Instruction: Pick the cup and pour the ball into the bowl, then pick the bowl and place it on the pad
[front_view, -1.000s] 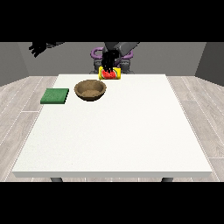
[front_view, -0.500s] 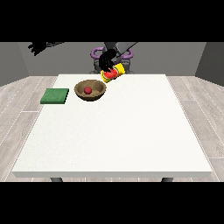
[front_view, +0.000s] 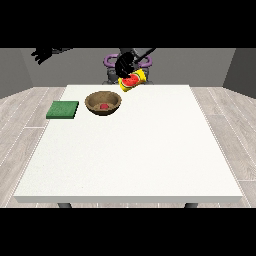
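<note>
Cup (front_view: 132, 80), yellow with a red picture on its outside, is tipped on its side in the air, just behind and to the right of the bowl (front_view: 103, 103), mouth facing down-left toward it. The hand at the view's right (front_view: 123, 64) is curled round the cup's upper end; the exact finger layout is too small to read. The ball (front_view: 104, 106), red, lies inside the bowl, so the pour looks done. The bowl is brown, round and shallow, sitting on the white table (front_view: 135, 145) near its far edge. The green pad (front_view: 63, 109) lies flat just left of the bowl, not touching it. The hand at the view's left (front_view: 44, 54) is raised well behind and left of the bowl, holding nothing, fingers seemingly spread. Judgement: the bowl is probably rigid and light, the ball may roll if it's tilted, so take it by the rim and keep it level for the short move to the pad.
</note>
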